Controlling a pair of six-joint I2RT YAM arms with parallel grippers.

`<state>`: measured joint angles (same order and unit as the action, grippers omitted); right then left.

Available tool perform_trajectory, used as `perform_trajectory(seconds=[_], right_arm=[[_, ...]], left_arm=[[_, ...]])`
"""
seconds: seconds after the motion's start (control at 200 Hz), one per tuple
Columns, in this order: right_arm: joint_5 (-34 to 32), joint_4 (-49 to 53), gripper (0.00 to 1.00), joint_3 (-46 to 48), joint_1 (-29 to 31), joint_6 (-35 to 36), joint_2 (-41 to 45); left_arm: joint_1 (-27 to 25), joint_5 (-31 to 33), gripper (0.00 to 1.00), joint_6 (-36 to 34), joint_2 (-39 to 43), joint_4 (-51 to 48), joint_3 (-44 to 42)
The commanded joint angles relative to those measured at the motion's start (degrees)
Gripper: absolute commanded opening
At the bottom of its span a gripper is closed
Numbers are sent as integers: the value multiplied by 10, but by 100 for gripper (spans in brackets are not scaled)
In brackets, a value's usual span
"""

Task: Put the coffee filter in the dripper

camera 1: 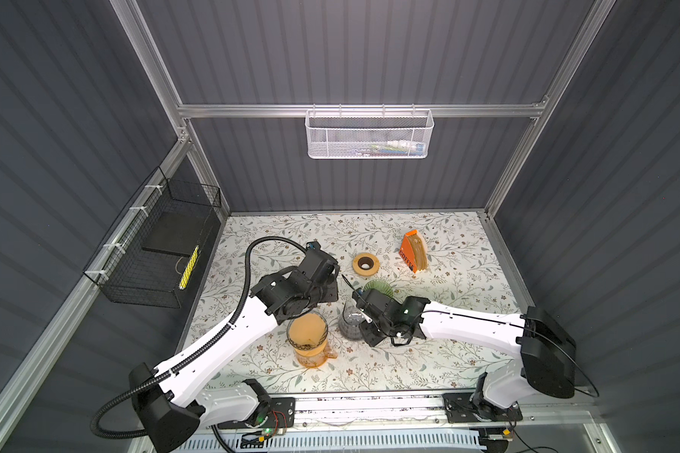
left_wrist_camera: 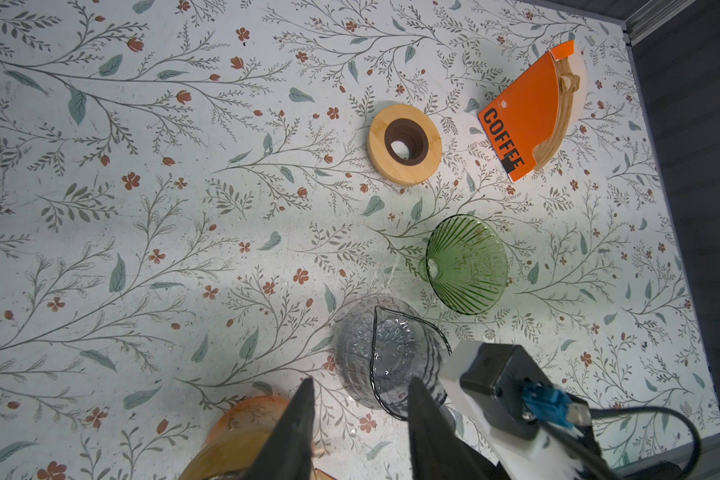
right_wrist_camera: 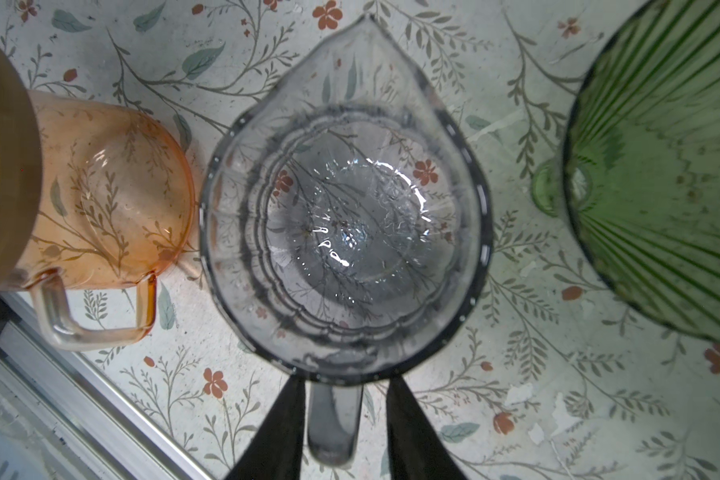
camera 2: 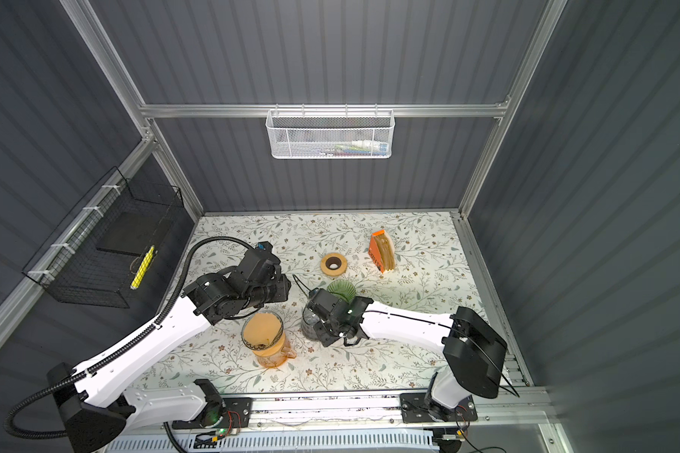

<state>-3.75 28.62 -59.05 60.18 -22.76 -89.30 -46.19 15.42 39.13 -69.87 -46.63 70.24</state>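
Brown paper coffee filters [camera 1: 420, 251] [left_wrist_camera: 560, 112] stand in an orange "COFFEE" holder [left_wrist_camera: 516, 120] at the back right. The green ribbed glass dripper [camera 1: 381, 287] [left_wrist_camera: 466, 262] [right_wrist_camera: 657, 166] stands upright mid-table. My left gripper [left_wrist_camera: 360, 382] hangs open and holds nothing, above the table between the two carafes. My right gripper [right_wrist_camera: 346, 380] is low at the grey glass carafe [right_wrist_camera: 346, 208] [camera 1: 350, 323]. Its fingers stand on either side of the carafe's handle [right_wrist_camera: 333, 419], with a gap on one side.
An orange glass carafe [camera 1: 311, 345] [right_wrist_camera: 113, 187] with a tan-lined top stands front centre, close beside the grey one. A wooden ring [camera 1: 366, 264] [left_wrist_camera: 404, 143] lies behind. A white mesh basket [camera 1: 370, 133] hangs on the back wall, a black wire basket [camera 1: 154, 251] on the left wall.
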Motion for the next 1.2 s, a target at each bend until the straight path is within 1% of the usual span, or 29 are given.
perform_trajectory(seconds=[0.0, 0.18, 0.34, 0.535, 0.77, 0.885, 1.196], right_arm=[[-19, 17, 33, -16, 3, 6, -13], [-25, 20, 29, -15, 6, 4, -21], [-28, 27, 16, -16, 9, 4, -20], [-29, 45, 7, -11, 16, 8, 1], [-27, 76, 3, 16, 28, -6, 60], [-20, 87, 3, 37, 40, -18, 92], [-32, 122, 2, 95, 74, -64, 154]], left_arm=[[-3, 1, 38, -13, 11, -2, 2], [-2, -1, 38, -10, 13, -5, 0], [-2, -1, 38, -9, 16, -6, 0], [-2, -2, 38, -8, 15, -10, 3], [-2, 0, 38, -5, 18, -13, 0], [-2, 11, 38, -7, 17, -20, -1], [-2, 6, 38, -6, 15, -12, -7]])
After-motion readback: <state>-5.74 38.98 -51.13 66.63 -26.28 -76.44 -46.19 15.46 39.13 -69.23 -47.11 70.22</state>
